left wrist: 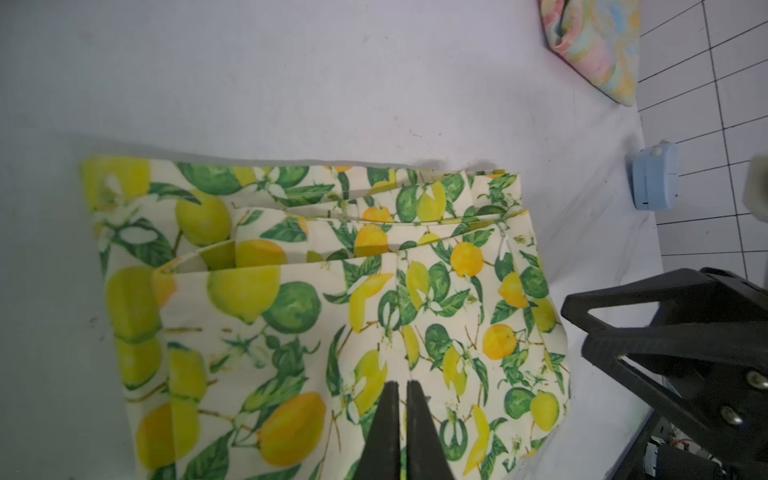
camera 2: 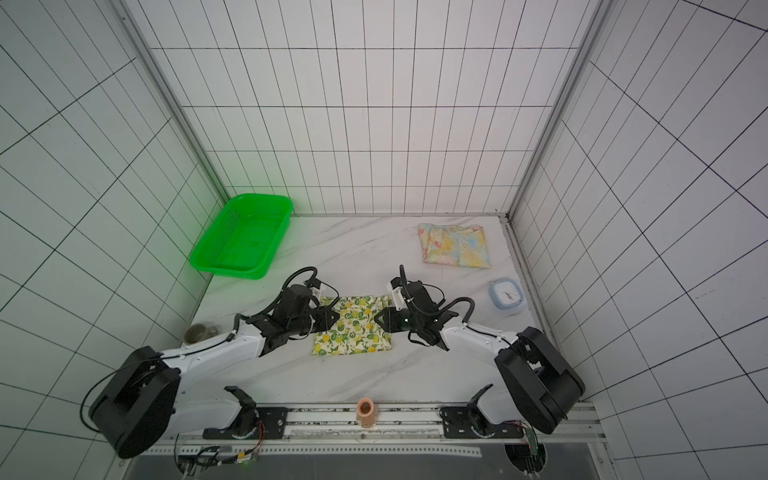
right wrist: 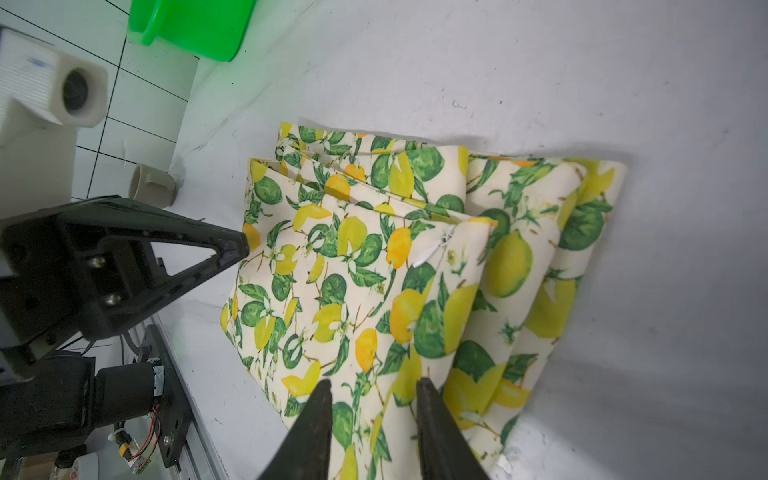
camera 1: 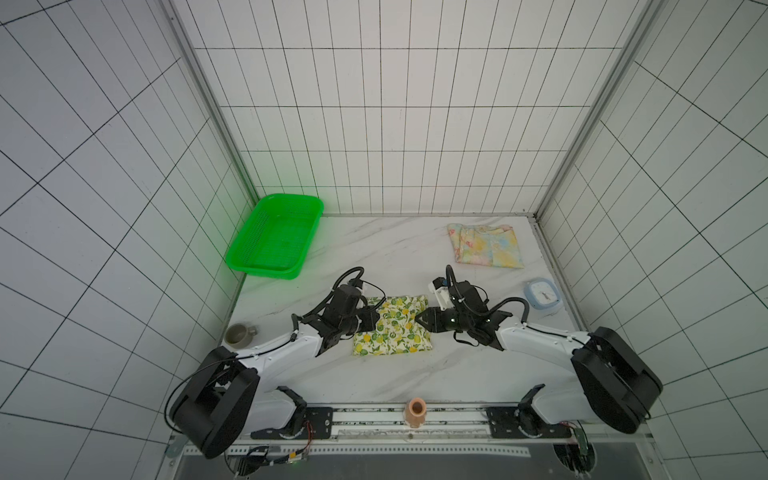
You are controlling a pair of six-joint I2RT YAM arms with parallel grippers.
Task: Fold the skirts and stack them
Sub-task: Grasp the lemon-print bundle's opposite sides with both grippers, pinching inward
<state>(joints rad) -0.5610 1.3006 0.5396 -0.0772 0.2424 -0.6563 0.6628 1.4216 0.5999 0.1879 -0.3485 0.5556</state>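
white tiled walls point(camera 1: 374, 124) close in a marbled surface point(camera 1: 395, 378). the lemon skirt point(camera 1: 392, 328) lies flat at the middle of the surface, folded into a rectangle, and both wrist views show its layers stepped along one side. the pastel skirt point(camera 1: 486, 247) lies folded near the far right corner, well apart from the lemon skirt. the left end effector point(left wrist: 402, 384) is at the lemon skirt's left edge, over the cloth. its fingers are pressed together with only a sliver between them, and whether any cloth is caught there cannot be told. the right end effector point(right wrist: 374, 386) is at the lemon skirt's right edge, fingers spread. printed cloth shows in the gap and nothing is clamped. a green basket point(camera 1: 291, 198) sits in the far left corner. a blue clock point(camera 1: 542, 297) lies by the right edge, and a cup point(camera 1: 239, 334) stands by the left edge.
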